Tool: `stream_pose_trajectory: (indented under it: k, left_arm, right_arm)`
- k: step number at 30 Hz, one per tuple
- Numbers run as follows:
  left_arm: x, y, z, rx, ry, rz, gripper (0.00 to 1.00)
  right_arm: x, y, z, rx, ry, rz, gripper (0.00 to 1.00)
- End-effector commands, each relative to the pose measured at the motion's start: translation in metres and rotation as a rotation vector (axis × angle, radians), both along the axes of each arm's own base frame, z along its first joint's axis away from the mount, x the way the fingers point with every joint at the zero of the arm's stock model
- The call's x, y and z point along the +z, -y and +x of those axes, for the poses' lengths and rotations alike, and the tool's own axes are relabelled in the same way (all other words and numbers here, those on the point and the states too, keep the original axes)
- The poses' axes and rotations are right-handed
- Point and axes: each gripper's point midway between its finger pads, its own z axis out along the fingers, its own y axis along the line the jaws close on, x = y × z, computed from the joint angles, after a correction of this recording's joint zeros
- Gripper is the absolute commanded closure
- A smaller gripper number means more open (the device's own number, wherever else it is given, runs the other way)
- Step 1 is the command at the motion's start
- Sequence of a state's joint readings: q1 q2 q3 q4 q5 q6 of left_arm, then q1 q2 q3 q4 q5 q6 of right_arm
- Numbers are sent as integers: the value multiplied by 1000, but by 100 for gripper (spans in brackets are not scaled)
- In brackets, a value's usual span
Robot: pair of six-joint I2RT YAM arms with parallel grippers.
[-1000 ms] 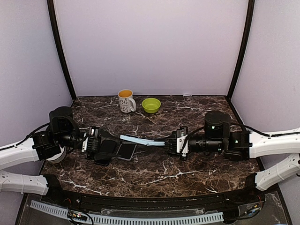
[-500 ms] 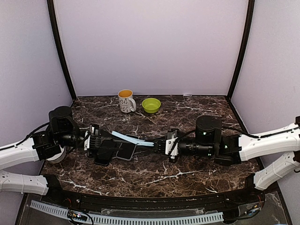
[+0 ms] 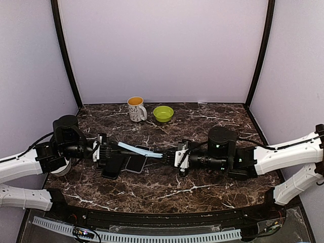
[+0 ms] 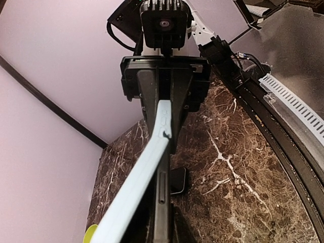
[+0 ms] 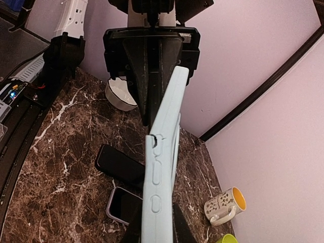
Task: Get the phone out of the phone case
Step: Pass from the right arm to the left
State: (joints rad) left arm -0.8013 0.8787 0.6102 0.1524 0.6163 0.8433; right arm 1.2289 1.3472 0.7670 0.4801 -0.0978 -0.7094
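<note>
You are holding the phone case (image 3: 140, 150) up off the table (image 3: 202, 121), strung between your two arms. Your left gripper (image 3: 107, 150) is clamping it near its middle, with the jaws pressing flat against the pale blue shell. Your right gripper (image 3: 174, 157) is pinching one short end in the same way. Both grippers are pointing at each other, and the case is bent near its middle, slanting off past your left gripper's fingers, edge-on to each wrist camera. Its moulded side buttons are facing the right wrist camera. Seen from above, the free end beside your left gripper is sitting slightly farther from you than the end in your right.

Whether a phone is sitting inside the case cannot be told from these views.

Two phones are lying flat on the table under the case, between the grippers and closer to your left one. The light-rimmed phone (image 3: 135, 163) is lying almost directly beneath the middle of the case. The dark phone (image 3: 112, 166) is lying beside it, just under your left gripper. Whether the two are touching is unclear.

A mug (image 3: 135, 109) and a green bowl (image 3: 163, 113) are standing well beyond both grippers, near the back wall.
</note>
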Motion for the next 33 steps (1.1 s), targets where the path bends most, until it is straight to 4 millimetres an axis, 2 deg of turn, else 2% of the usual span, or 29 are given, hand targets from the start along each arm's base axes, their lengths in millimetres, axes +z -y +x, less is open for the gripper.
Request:
stream_pose_trajectory:
  k: [1,4,11,14,17,20,27,29,32,33]
  left_arm:
    - [13,-1,11,59,47,-36,100]
    - [12,-1,11,58,53,-33,100]
    - [10,-1,10,49,57,-22,100]
    - [7,-1,10,50,59,-9,100]
    - [5,-1,10,46,58,1,100]
    - [2,-1,10,39,57,13,100]
    - [-5,1,5,2,41,36,100]
    - [-6,2,3,-8,35,43,100]
    - [-6,2,3,-11,32,47,100]
    - [-7,2,3,-11,32,49,100]
  right_arm:
    - [55,-9,-22,81,36,181,100]
    - [55,-7,-20,69,1,207,99]
    - [56,6,-11,-5,-108,261,23]
    - [58,11,-2,-63,-178,285,2]
    - [52,11,-4,-60,-212,236,1]
    - [58,11,-9,-38,-246,231,1]
    - [107,9,-8,-34,-447,331,2]
    - [110,2,-6,-38,-504,319,3]
    - [105,-16,0,-76,-574,229,5]
    - [110,-22,4,-93,-596,218,6]
